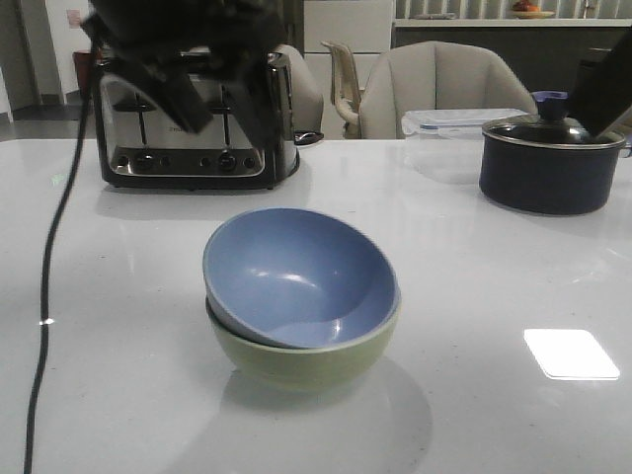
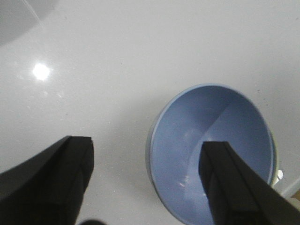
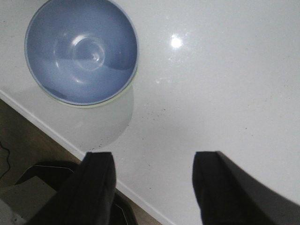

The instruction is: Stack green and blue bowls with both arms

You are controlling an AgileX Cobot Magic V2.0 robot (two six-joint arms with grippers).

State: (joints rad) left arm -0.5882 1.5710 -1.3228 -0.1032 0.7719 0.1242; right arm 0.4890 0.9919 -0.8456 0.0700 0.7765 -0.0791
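Note:
The dusty blue bowl (image 1: 296, 276) sits nested and a little tilted inside the pale green bowl (image 1: 296, 360) near the middle of the white table. My left gripper (image 1: 188, 59) hangs high at the back left, open and empty. In the left wrist view it (image 2: 145, 143) is above the blue bowl (image 2: 213, 150), clear of it. My right gripper (image 1: 607, 89) shows only partly at the far right edge. In the right wrist view it (image 3: 152, 157) is open and empty over the table's edge, away from the blue bowl (image 3: 82, 49).
A chrome toaster (image 1: 193, 128) stands at the back left. A dark lidded pot (image 1: 548, 163) stands at the back right, with a clear plastic container (image 1: 459, 123) behind it. A black cable (image 1: 44, 296) trails down the left side. Chairs (image 1: 434, 84) stand beyond the table.

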